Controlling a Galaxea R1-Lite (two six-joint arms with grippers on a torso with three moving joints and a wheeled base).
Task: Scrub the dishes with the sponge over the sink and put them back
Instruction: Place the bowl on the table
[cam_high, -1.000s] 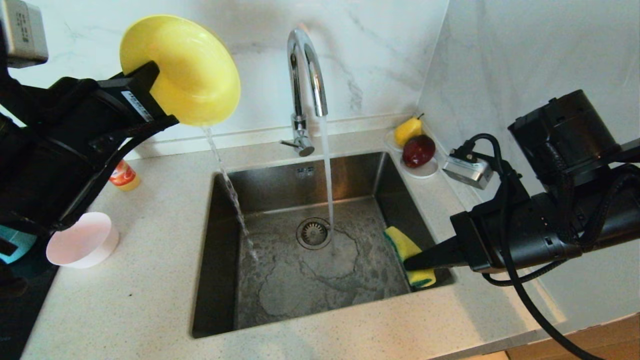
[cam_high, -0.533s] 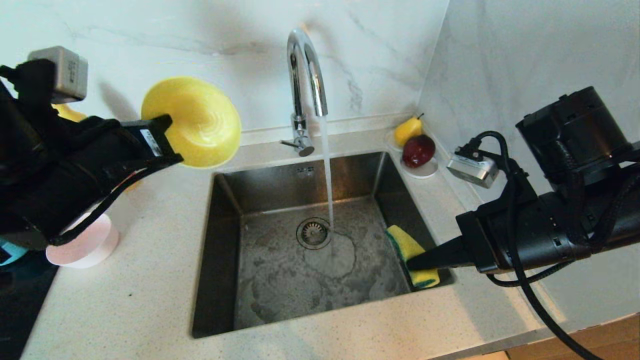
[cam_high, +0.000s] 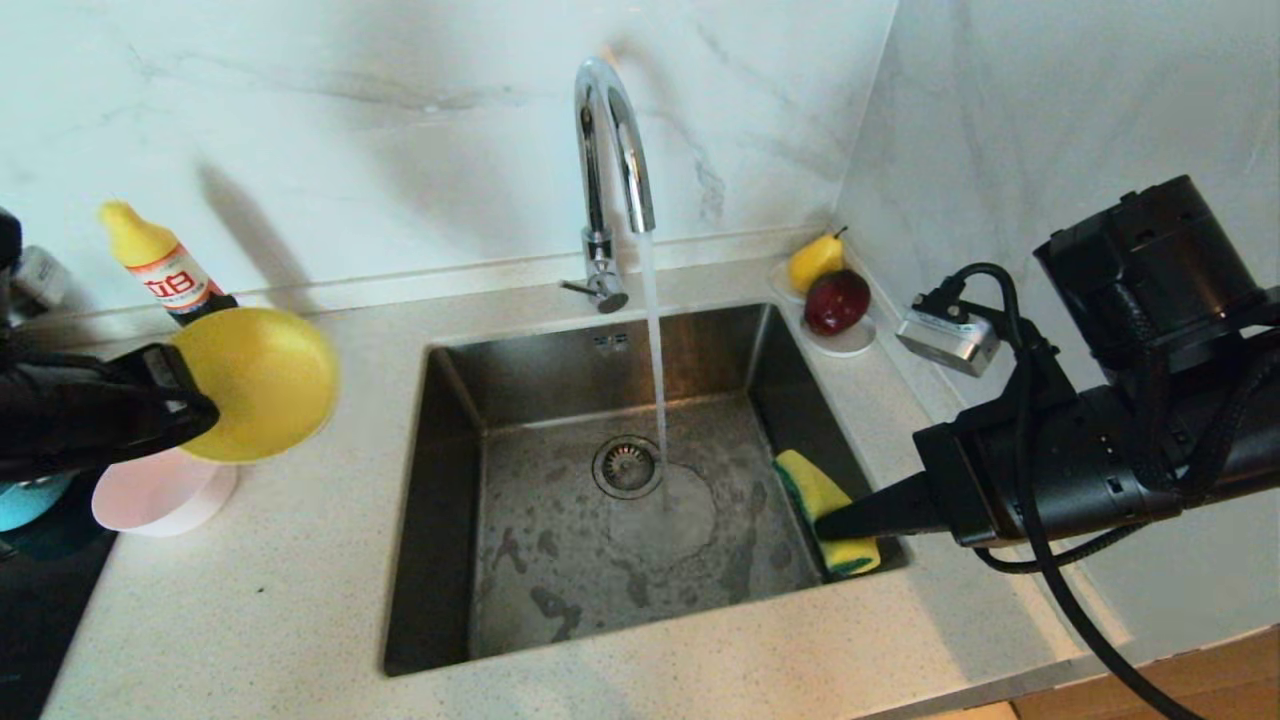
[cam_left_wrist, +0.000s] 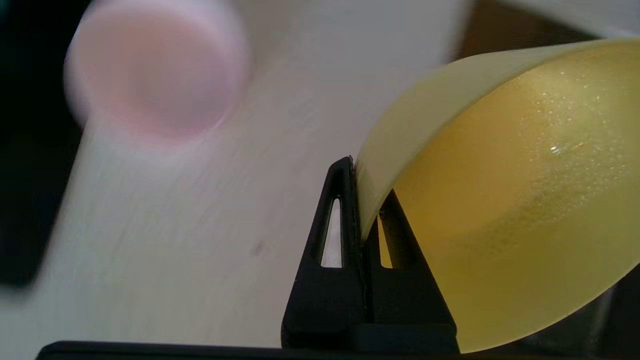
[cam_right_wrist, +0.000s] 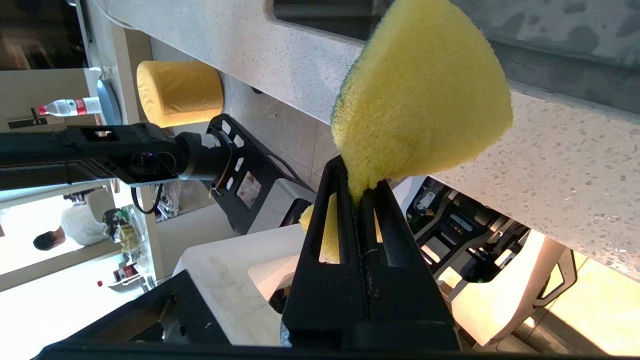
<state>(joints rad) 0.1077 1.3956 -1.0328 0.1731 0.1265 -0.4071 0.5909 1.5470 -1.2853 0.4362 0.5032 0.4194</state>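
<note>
My left gripper (cam_high: 195, 405) is shut on the rim of the yellow bowl (cam_high: 258, 383), holding it tilted over the counter left of the sink (cam_high: 560, 350). The left wrist view shows the wet yellow bowl (cam_left_wrist: 500, 200) pinched in the left gripper (cam_left_wrist: 357, 180). The pink bowl (cam_high: 160, 495) (cam_left_wrist: 155, 85) stands on the counter just below. A light blue bowl (cam_high: 25, 500) peeks in at the far left edge. Over the sink's right side, my right gripper (cam_high: 830, 522) (cam_right_wrist: 357, 185) is shut on the yellow-and-green sponge (cam_high: 825, 510) (cam_right_wrist: 425, 95).
Water runs from the tall chrome tap (cam_high: 610, 150) into the sink near the drain (cam_high: 627, 465). A detergent bottle (cam_high: 160, 270) stands by the back wall at left. A white saucer (cam_high: 850, 345) with a pear and a dark red fruit sits in the back right corner.
The left arm has swung the yellow bowl down and left, from high by the sink's back-left corner to above the pink bowl; water no longer pours from it. The right arm has stayed put.
</note>
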